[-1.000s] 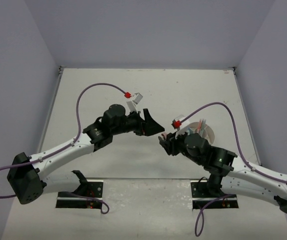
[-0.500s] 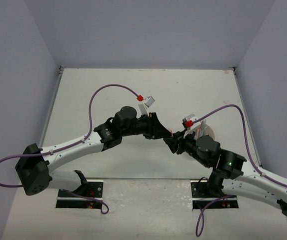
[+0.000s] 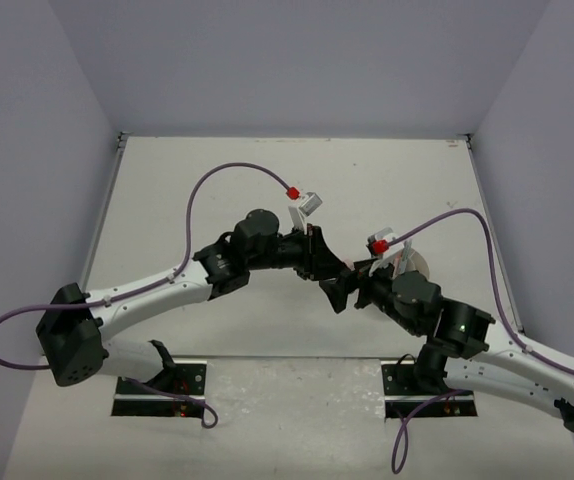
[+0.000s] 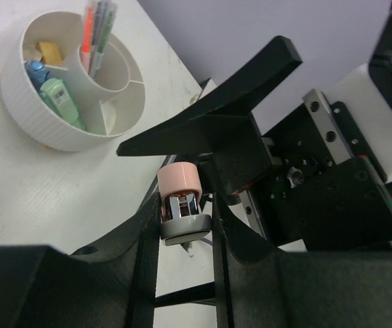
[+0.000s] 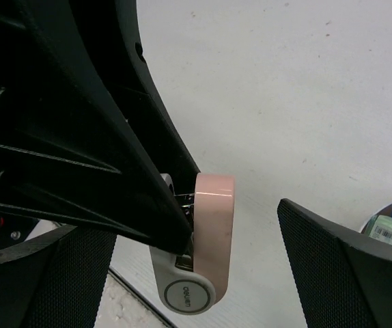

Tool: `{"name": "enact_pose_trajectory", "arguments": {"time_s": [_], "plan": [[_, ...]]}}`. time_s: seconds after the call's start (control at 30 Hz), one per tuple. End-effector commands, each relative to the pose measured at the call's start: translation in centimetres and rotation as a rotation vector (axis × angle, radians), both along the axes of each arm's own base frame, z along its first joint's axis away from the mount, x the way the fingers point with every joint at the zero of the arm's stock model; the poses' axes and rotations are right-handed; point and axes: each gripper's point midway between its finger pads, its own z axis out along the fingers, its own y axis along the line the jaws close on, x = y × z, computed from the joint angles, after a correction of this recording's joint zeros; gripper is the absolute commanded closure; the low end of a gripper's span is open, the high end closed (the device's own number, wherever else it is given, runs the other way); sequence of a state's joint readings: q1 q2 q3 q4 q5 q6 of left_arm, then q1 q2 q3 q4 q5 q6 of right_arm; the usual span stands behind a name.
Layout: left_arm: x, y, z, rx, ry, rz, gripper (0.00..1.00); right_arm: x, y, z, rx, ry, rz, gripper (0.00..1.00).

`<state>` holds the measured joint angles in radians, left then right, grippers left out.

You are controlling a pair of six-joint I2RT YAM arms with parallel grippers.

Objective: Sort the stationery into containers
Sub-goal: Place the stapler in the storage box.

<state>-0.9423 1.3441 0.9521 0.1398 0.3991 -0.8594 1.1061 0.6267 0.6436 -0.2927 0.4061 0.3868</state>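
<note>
Tabletop (image 3: 217, 180), matte white with fine speckles, carries everything. The two arms reach in from its near edge and meet just short of its middle. The left arm (image 3: 167, 285) and right arm (image 3: 507, 350) are both white shells with black joints, and each trails a purple cable (image 3: 229, 168).

Right of the table's middle stands the organizer (image 4: 46, 130), half hidden behind the right arm in the overhead view. It is a round white cup with a ribbed outer wall and thin inner dividers around a central well.

The left gripper (image 4: 184, 236) has its smooth black fingers clamped on a pastel pink piece (image 5: 213, 219). This is a rounded, glossy pink shell on a grey body, held above the table just beside the organizer. The right gripper (image 5: 203, 263) is spread wide, and its mesh-textured pads (image 5: 332, 260) stand on either side of that piece, apart from it.

Inside the organizer, thin pens (image 4: 97, 34) lean in the central well, one orange and one grey-green. In the outer compartments lie a green piece (image 4: 61, 101), a blue piece (image 4: 35, 70) and a small tan block (image 4: 49, 51).

The grey disc at the held piece's end bears small pale lettering (image 5: 186, 292) that appears to read "deli". The green piece carries a white barcode sticker (image 5: 387, 231), too small to read.
</note>
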Motion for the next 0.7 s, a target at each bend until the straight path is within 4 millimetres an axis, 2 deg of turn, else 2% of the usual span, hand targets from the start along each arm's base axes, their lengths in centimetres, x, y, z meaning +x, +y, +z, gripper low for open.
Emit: {"name": "enact_pose_trajectory", "arguments": {"time_s": [0.0, 0.07, 0.1, 0.17, 0.27, 0.3, 0.33, 0.4, 0.47, 0.57, 0.67], "plan": [[0.2, -0.7, 4.8, -0.091, -0.225, -0.053, 1.00, -0.8, -0.5, 3.1, 0.066, 0.022, 0.002, 0.01], [1.5, -0.6, 5.1, -0.066, -0.289, -0.004, 1.00, -2.0, -1.6, 2.3, 0.015, 0.095, 0.012, 0.01], [1.7, -0.7, 4.8, -0.055, -0.314, -0.008, 1.00, -2.1, -1.6, 2.4, 0.018, 0.098, 0.020, 0.01], [3.4, -1.0, 4.6, -0.010, -0.400, 0.031, 1.00, -2.9, -4.0, 4.3, 0.055, 0.138, -0.041, 0.01], [4.5, -1.5, 4.1, 0.006, -0.524, 0.023, 1.00, -3.0, -7.9, 6.8, 0.133, 0.140, -0.170, 0.01], [4.7, -1.7, 3.8, 0.011, -0.552, 0.014, 1.00, -3.0, -8.9, 6.6, 0.127, 0.153, -0.208, 0.01], [4.6, -2.1, 3.7, 0.000, -0.594, -0.006, 1.00, -2.8, -11.0, 7.5, 0.142, 0.142, -0.287, 0.01], [4.6, -2.6, 4.0, -0.033, -0.645, -0.029, 1.00, -2.7, -13.1, 9.3, 0.192, 0.142, -0.371, 0.01], [4.2, -3.4, 3.7, -0.056, -0.684, -0.070, 1.00, -2.5, -15.4, 9.5, 0.164, 0.139, -0.471, 0.01], [3.3, -4.7, 3.7, -0.098, -0.722, -0.104, 1.00, -1.6, -16.9, 10.4, 0.126, 0.089, -0.561, 0.01], [1.8, -6.9, 3.2, -0.101, -0.801, -0.149, 1.00, -0.7, -17.9, 10.9, 0.049, 0.036, -0.636, 0.01]]}}
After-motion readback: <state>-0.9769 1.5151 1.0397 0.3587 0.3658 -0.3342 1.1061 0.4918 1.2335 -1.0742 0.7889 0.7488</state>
